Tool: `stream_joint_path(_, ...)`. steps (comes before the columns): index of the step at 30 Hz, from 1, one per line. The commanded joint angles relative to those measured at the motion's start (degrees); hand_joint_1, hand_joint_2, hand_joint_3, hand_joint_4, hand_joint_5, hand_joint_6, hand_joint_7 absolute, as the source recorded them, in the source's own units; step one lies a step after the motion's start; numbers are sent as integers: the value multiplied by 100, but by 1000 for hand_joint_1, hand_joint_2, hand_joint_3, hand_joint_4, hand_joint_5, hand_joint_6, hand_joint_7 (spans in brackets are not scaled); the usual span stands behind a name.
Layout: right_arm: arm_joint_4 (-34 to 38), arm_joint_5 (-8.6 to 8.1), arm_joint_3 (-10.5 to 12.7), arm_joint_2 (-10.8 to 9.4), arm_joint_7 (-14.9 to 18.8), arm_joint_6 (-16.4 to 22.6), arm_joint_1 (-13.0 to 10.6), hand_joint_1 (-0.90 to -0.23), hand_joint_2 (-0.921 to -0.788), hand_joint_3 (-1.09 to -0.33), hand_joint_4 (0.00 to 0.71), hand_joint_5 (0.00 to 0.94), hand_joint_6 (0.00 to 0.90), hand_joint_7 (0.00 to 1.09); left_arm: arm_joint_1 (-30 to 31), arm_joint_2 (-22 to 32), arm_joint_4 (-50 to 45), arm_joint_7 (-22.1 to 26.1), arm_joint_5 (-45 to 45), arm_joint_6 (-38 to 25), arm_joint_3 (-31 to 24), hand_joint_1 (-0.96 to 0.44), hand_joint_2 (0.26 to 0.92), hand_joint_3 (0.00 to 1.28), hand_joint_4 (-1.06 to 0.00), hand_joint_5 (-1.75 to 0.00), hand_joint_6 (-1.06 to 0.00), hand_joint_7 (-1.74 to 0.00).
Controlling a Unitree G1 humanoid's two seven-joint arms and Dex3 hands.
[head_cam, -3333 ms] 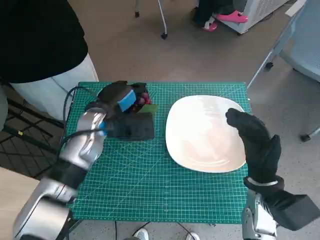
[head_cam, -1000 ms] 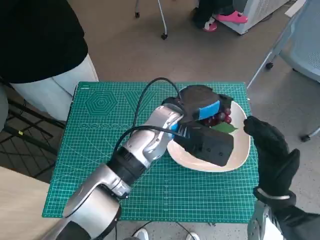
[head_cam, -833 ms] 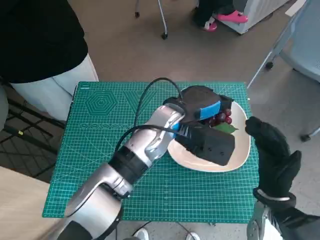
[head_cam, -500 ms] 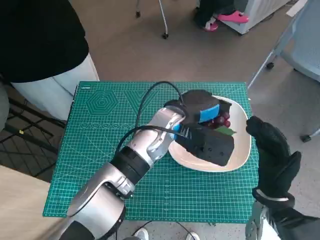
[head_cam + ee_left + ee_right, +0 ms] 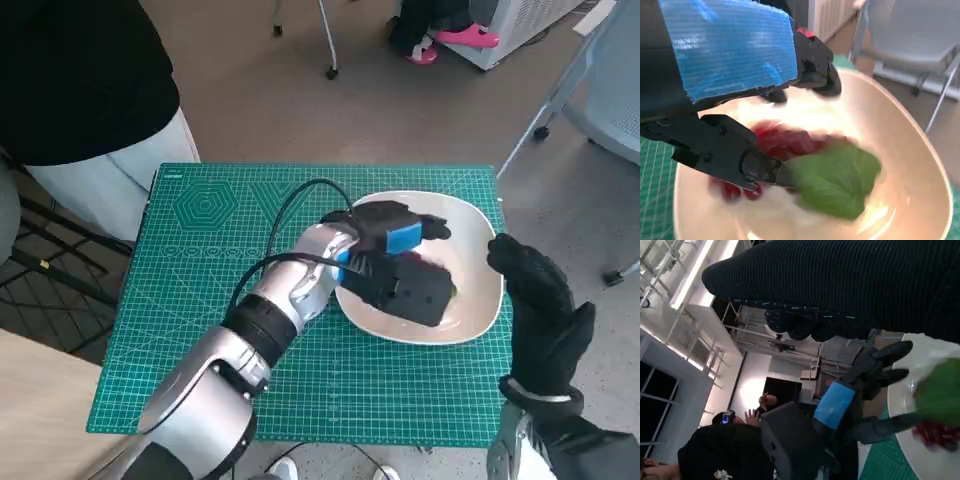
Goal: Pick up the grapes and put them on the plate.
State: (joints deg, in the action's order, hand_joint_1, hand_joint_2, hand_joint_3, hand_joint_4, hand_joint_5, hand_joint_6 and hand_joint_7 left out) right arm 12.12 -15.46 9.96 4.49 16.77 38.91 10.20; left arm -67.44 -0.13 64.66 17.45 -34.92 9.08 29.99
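The grapes [image 5: 775,145] are a red bunch with a green leaf [image 5: 837,180]. They lie in the white plate [image 5: 920,165], blurred in the left wrist view. My left hand [image 5: 395,228] hovers over the plate [image 5: 475,215] with its fingers [image 5: 815,60] spread above the bunch and holds nothing. In the head view the wrist camera hides the fruit. The right wrist view shows the grapes [image 5: 935,432] on the plate below the left hand [image 5: 865,370]. My gloved right hand [image 5: 535,300] stands by the plate's right rim, empty and relaxed.
The plate sits on a green cutting mat [image 5: 200,280] that covers the small table. A person in a black top [image 5: 80,90] stands at the back left corner. A grey chair [image 5: 600,90] is at the far right, and pink shoes [image 5: 455,35] show beyond the table.
My left hand carried the grapes from the mat's back left to the plate. In the last half second its fingers spread and the bunch came to lie in the plate.
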Motion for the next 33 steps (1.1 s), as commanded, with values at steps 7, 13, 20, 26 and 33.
stream_joint_path(7,111,4,-104,46,77,-154,0,-613,-921,-852,552,2,254,375,262,236,244,347,1367,663,-1214,-553,921,108,1,1,-32,-3)
stream_joint_path(13,131,12,-153,51,105,-162,26,-610,-921,-856,551,2,251,377,670,325,297,1189,2966,666,-2585,-502,921,126,1,1,-51,-20)
stream_joint_path(20,203,-12,-184,61,152,-170,99,-608,-921,-864,550,1,243,380,1332,515,-173,1641,4145,790,-3596,-459,921,180,-13,-5,-119,-46)
stream_joint_path(26,263,-44,-192,89,209,-202,189,-609,-921,-867,551,1,241,384,1958,721,-611,2238,4993,800,-4260,-459,921,196,-43,-14,-138,-46)
stream_joint_path(33,337,-100,-177,124,315,-230,284,-610,-921,-870,551,1,238,389,2646,901,-1017,2982,5862,806,-4901,-371,921,133,-24,-3,-140,-27)
